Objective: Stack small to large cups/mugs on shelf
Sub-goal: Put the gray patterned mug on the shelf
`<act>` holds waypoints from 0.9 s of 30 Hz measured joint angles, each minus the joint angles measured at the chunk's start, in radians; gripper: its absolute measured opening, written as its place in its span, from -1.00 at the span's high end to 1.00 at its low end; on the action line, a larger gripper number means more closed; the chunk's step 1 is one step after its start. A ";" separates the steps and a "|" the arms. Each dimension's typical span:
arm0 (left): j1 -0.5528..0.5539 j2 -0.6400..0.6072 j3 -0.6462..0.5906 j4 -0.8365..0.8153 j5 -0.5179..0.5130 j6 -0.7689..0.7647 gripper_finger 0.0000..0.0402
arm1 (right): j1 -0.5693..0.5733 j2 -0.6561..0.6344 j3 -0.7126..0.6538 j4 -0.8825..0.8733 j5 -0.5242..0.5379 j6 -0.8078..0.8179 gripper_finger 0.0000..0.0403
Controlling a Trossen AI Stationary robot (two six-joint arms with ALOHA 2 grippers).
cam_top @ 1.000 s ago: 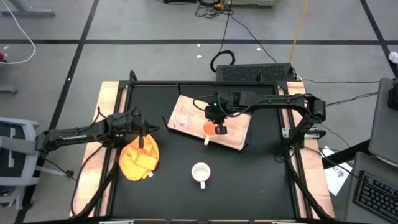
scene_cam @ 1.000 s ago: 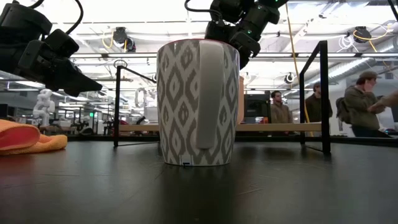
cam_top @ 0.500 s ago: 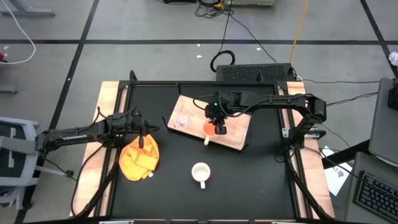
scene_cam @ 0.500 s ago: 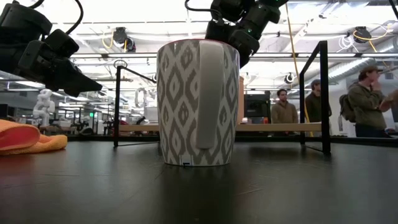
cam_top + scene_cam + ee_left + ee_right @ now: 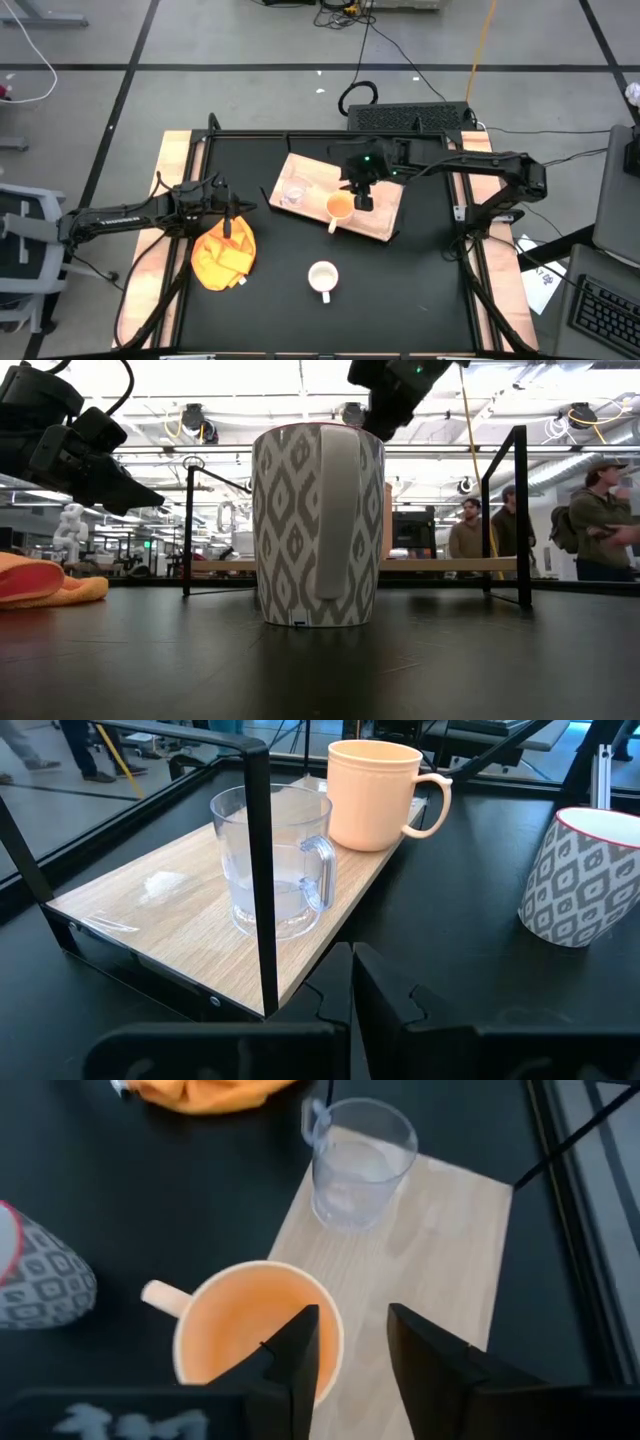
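The shelf (image 5: 383,217), a light-wood board, lies on the black tabletop at the far middle. A clear glass cup (image 5: 294,190) and a yellow-orange mug (image 5: 340,207) stand on it on their bases. The mug's handle (image 5: 331,225) points toward the near edge. A white patterned mug (image 5: 322,277) stands on the tabletop nearer the front. My right gripper (image 5: 350,1317) hangs open above the yellow-orange mug's rim (image 5: 255,1330), a little to its right and clear of it. My left gripper (image 5: 352,990) is shut, at the left above the orange cloth.
An orange cloth (image 5: 223,255) lies bunched at the left front, under my left gripper (image 5: 233,215). Black frame posts (image 5: 520,510) stand at the table's far side. People (image 5: 590,520) move in the room beyond. Bare tabletop surrounds the white mug (image 5: 318,525).
My right gripper has let go of the yellow-orange mug, risen and drawn back toward the table's right edge. The mug stays upright on the shelf and now shows uncovered from above.
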 joint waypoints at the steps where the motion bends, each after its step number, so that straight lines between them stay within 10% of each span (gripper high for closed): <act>1: 0.000 0.000 0.000 0.000 0.000 0.000 0.92 | 0.000 -0.012 0.000 -0.005 0.000 0.006 0.50; 9: 0.000 0.000 0.000 0.000 0.000 0.000 0.92 | 0.050 -0.076 0.000 -0.060 0.000 0.000 0.96; 27: 0.000 0.000 0.000 0.000 0.000 -0.002 0.92 | 0.139 -0.157 0.001 -0.158 0.000 0.053 1.00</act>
